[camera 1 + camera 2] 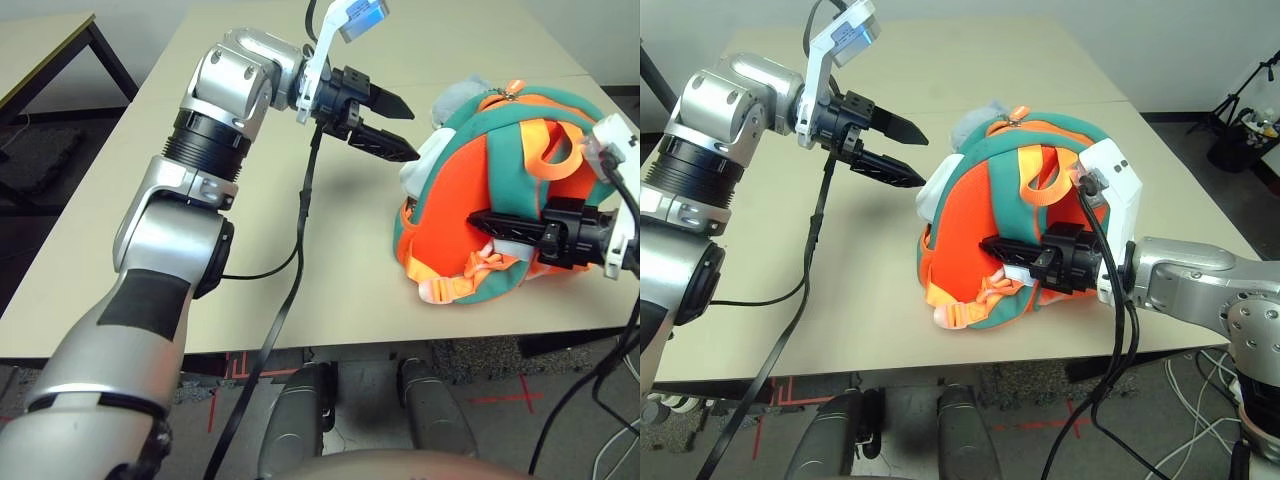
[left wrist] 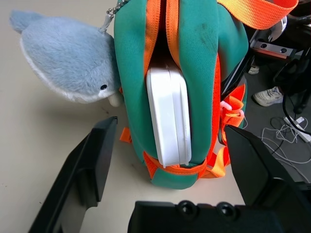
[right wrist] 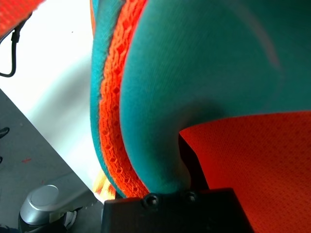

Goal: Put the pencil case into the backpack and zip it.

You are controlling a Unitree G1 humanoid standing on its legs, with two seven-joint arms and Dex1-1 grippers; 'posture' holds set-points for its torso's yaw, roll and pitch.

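The right claw [image 1: 490, 228] presses against the near orange panel of the backpack [image 1: 440, 210]; its own wrist view is filled by fabric, and its fingers are nearly closed. The backpack rests on the counter [image 1: 330, 260]. The pencil case [image 2: 168, 115] sits wedged in the backpack's unzipped slot, partly protruding, its far end hidden inside. Beyond, the left claw [image 1: 395, 128] hovers spread wide, empty, just beside the case. A plush dolphin [image 2: 65, 65] hangs from the backpack.

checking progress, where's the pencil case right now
The pencil case sits partly inside the backpack, wedged in its open zipper gap, beside the plush toy, just ahead of the open left gripper.
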